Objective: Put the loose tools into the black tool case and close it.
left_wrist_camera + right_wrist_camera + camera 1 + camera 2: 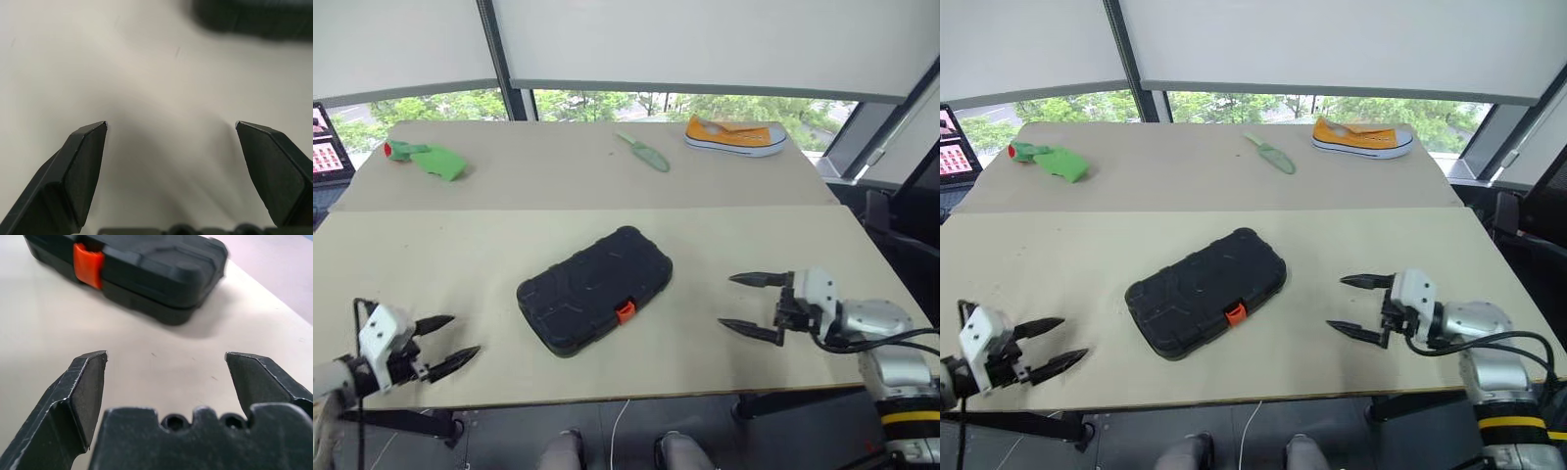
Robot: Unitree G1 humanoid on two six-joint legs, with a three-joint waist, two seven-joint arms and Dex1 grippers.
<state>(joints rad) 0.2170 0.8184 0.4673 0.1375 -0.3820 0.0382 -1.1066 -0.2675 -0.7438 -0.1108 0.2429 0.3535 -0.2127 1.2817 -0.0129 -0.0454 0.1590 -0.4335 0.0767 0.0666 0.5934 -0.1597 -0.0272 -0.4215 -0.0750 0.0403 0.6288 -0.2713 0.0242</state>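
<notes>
**Case looks shut, but check the latch before you count it done**

You have the black tool case [595, 290] lying closed and skewed in the middle of the near table [431, 264], its orange latch [625, 312] facing the front edge. No loose screwdrivers, knife or tape lie on the near table, so by my reading they are inside.

Your left gripper [450, 343] sits near the front left edge with its fingers spread wide and empty. Your right gripper [749, 305] hangs to the right of the case, also wide and empty. Neither touches the case.

The main risk is the latch: from the right wrist view it sits across the seam, but you cannot tell whether it has truly snapped. If it has not, the lid could spring up or spill tools once the case is lifted.

Watch your left gripper too; it is low and close to the table edge and could snag on it.

On the far table, leave the green trowel [644, 151], the green object [429, 159] and the orange shoe [736, 135] alone.
</notes>
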